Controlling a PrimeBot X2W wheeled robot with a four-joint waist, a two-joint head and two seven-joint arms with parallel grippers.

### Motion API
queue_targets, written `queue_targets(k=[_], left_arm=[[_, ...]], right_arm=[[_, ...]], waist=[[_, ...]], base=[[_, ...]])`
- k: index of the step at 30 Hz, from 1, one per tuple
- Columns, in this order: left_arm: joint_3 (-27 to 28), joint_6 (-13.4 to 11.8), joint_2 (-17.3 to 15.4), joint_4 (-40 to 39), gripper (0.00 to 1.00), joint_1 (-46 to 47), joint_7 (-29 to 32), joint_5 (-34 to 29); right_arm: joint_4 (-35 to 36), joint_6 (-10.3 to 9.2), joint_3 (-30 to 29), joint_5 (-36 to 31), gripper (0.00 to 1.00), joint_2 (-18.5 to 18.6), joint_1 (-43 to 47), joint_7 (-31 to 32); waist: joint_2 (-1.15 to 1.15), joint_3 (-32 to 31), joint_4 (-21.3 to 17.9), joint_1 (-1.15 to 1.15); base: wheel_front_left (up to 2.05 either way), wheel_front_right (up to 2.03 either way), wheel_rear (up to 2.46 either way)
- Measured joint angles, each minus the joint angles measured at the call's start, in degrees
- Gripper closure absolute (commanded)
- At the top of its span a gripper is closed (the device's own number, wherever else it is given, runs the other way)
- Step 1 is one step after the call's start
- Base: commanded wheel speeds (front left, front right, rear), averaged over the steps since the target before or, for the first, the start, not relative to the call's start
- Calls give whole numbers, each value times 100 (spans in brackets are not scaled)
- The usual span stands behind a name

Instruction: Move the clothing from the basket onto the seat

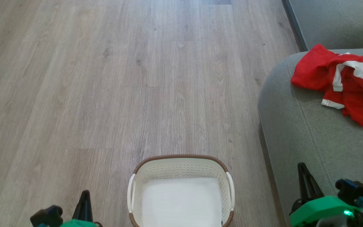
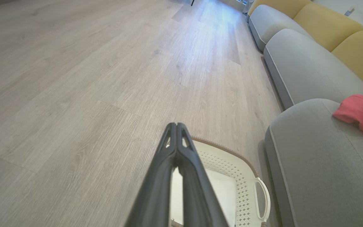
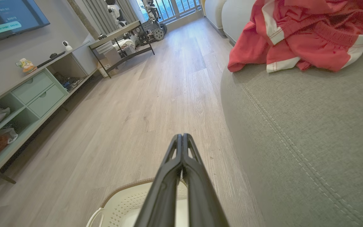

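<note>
The red clothing [image 1: 345, 83] with white stripes lies crumpled on the grey-green seat [image 1: 298, 126] at the right; it also shows as clothing [image 3: 298, 37] in the right wrist view and clothing [image 2: 362, 113] in the left wrist view. The cream basket [image 1: 181, 165] with a brown rim stands on the floor at the bottom centre, its white bottom bare. My left gripper [image 1: 85, 194] is shut, left of the basket, holding nothing. Beside the seat's front edge my right gripper [image 1: 302, 167] is also shut and holds nothing. Both wrist views show fingers [image 2: 176, 138] and fingers [image 3: 181, 148] pressed together above the basket.
Grey wood floor [image 1: 121, 78] spreads ahead and to the left. More sofa sections [image 2: 298, 63] with yellow backs [image 2: 326, 25] continue beyond the seat. A low TV cabinet [image 3: 33, 94] and a metal rack [image 3: 128, 41] line the left wall.
</note>
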State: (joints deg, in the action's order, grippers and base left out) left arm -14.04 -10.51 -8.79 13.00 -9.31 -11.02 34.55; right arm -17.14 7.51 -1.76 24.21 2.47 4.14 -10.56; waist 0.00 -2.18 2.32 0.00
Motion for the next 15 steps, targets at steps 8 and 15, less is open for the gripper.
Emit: queue_targets(k=[8,15], left_arm=[[152,149,25,22,100,128,144,460],[215,254,52,38,100,190,250,864]], right_arm=[[5,0,-36,531,100,-2,-13,123],[13,0,-94,984,100,-5,-98,257]], waist=[[0,18,-18,0],[0,35,-34,0]], base=[[0,0,0],[0,0,0]])
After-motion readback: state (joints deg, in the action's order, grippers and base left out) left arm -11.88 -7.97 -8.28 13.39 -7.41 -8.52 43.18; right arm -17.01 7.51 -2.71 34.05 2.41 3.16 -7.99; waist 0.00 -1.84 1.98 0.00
